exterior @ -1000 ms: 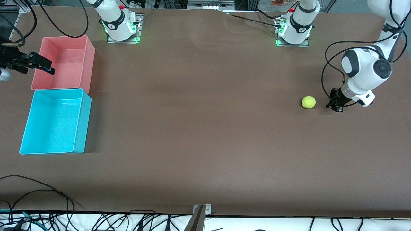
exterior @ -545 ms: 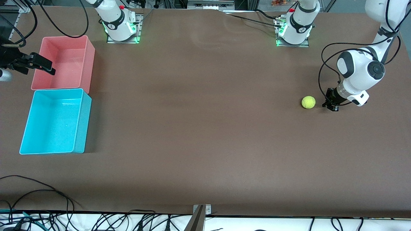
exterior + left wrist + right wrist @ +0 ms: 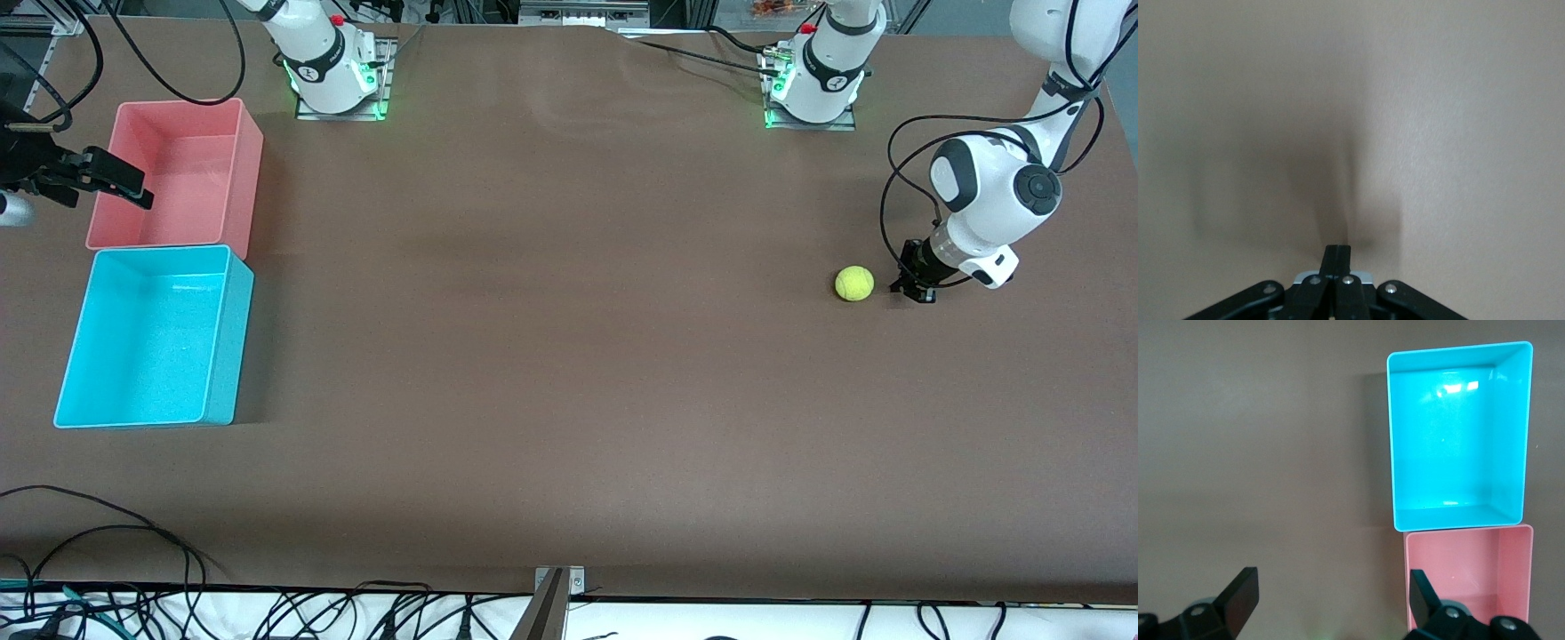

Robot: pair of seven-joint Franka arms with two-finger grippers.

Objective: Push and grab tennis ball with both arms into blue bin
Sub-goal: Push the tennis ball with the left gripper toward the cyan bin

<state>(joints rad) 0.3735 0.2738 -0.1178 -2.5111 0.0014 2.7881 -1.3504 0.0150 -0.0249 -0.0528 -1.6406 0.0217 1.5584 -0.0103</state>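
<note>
Left gripper (image 3: 916, 292) down at the table (image 3: 569, 356), fingers pressed fully together, gripping nothing, tips just beside the tennis ball (image 3: 854, 284) on the side toward the left arm's end, a small gap between. Right gripper (image 3: 98, 178) spread wide and empty, waiting above the pink bin (image 3: 240, 133), blue bin (image 3: 222, 356) adjacent, well apart from the ball.

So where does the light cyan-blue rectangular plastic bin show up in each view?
Front view: cyan-blue rectangular plastic bin at the right arm's end of the table, nearer the camera than the pink-red plastic bin.
Left wrist view: not in it.
Right wrist view.
Shared landmark: the pink-red bin touching it.
</note>
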